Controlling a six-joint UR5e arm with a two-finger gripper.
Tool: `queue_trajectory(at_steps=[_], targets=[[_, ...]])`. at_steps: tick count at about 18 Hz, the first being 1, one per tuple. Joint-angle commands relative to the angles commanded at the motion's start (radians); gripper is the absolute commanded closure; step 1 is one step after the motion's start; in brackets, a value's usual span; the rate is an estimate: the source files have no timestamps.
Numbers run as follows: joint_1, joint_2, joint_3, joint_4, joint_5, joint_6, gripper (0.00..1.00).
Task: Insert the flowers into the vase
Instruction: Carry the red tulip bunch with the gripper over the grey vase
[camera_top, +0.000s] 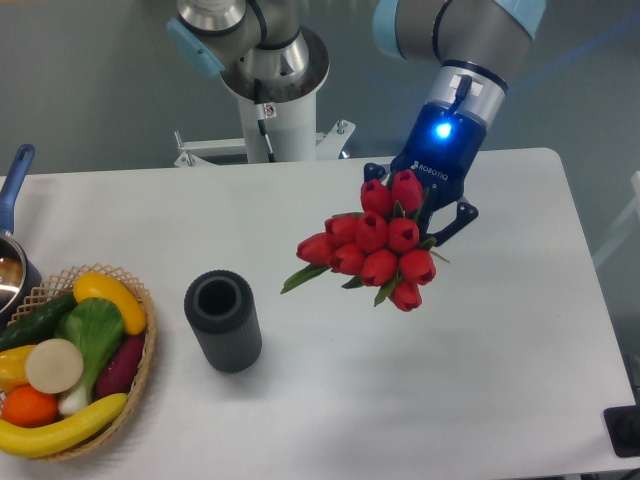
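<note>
One bunch of about ten red flowers (380, 248) hangs above the surface (450, 380), held in the closed pincer (425, 205). One vase (223, 321) stands upright, well apart to the left. One basket (140, 370) holds fruit beyond it.

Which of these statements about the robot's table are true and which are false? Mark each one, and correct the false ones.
1. The flowers are already standing in the vase. False: the gripper holds them above the table, to the right of the vase.
2. The vase stands upright with its mouth open and nothing in it. True.
3. The wicker basket of fruit and vegetables sits at the right edge of the table. False: it is at the left edge.
4. The tulip buds are red. True.
5. The vase lies between the basket and the flowers. True.
</note>
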Motion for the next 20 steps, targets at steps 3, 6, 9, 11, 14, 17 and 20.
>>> queue_trajectory(at_steps=[3,6,9,11,14,17,20], targets=[[0.0,0.0,-0.005,0.0,0.0,0.003,0.67],[-0.002,-0.003,0.0,0.0,0.0,0.002,0.67],[-0.003,-0.003,0.002,0.0,-0.002,0.003,0.67],[-0.005,-0.003,0.002,0.0,-0.002,0.003,0.67],[-0.008,-0.002,0.002,0.0,-0.005,0.002,0.67],[-0.034,-0.005,0.002,0.009,-0.047,0.008,0.67],[-0.052,-0.015,-0.003,0.014,-0.153,0.017,0.67]])
